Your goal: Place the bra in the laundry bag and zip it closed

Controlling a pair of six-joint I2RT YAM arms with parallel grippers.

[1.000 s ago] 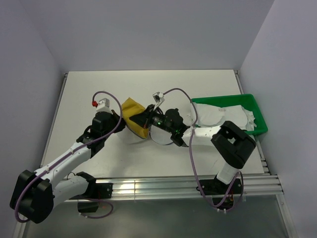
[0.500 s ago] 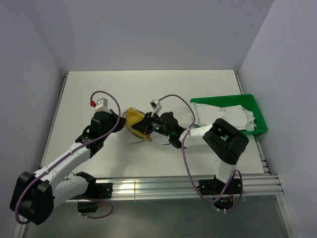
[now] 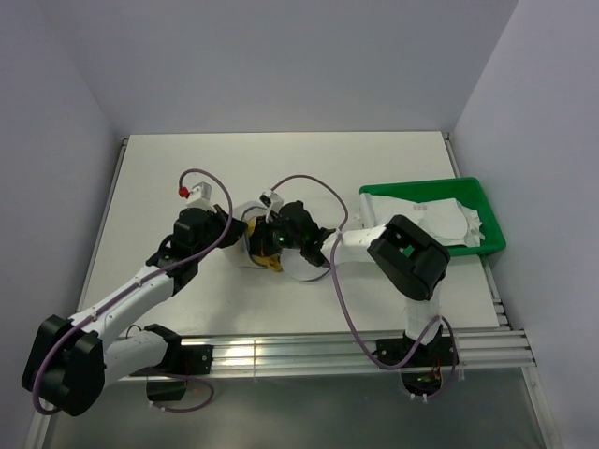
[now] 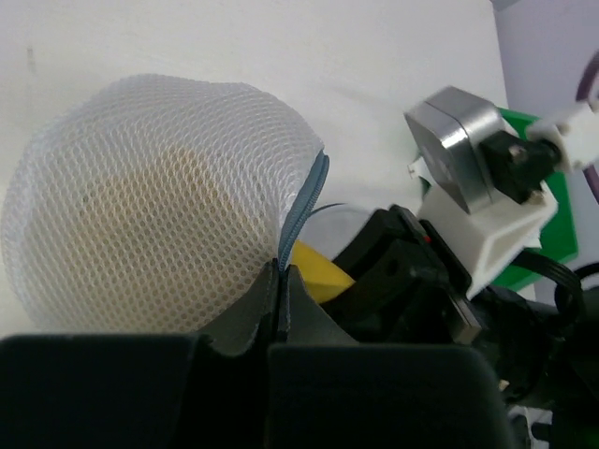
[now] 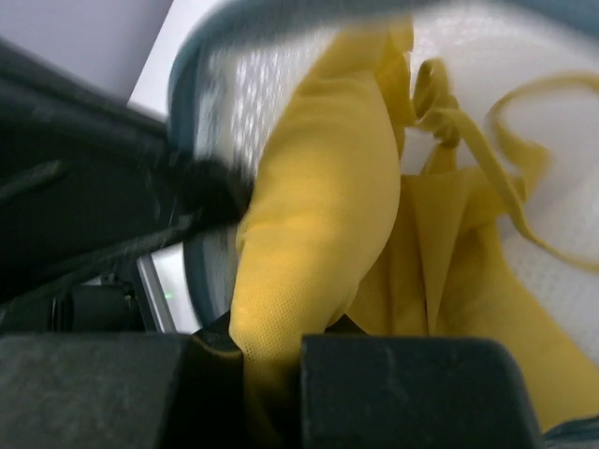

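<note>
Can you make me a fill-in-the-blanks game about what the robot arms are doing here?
The bra is coloured ____.
The right gripper is shut on the ____.
The left gripper pinches the laundry bag by its ____ edge.
The tray on the table's right side is coloured ____.
Missing words: yellow; bra; zipper; green.

place: robot lab | cues: white table (image 3: 281,159), blank walls (image 3: 281,65), aluminium rail (image 3: 281,356)
</note>
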